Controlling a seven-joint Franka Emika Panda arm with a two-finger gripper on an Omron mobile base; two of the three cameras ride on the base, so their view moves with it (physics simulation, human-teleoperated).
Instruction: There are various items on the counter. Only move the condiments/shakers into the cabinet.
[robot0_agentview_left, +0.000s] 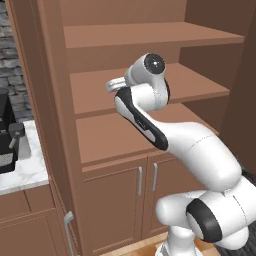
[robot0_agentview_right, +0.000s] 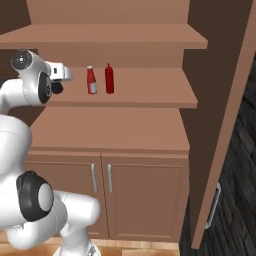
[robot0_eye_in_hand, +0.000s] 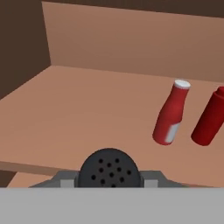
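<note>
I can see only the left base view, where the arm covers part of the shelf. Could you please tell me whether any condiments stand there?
Observer: Yes, a red bottle with pale label stands upright on the middle shelf.
Operator: Is anything next to it?
Observer: A plain dark red squeeze bottle stands upright beside it, with a small gap between them.
Operator: And the shaker?
Observer: The gripper is shut on the black shaker, near the shelf's front edge.
</note>
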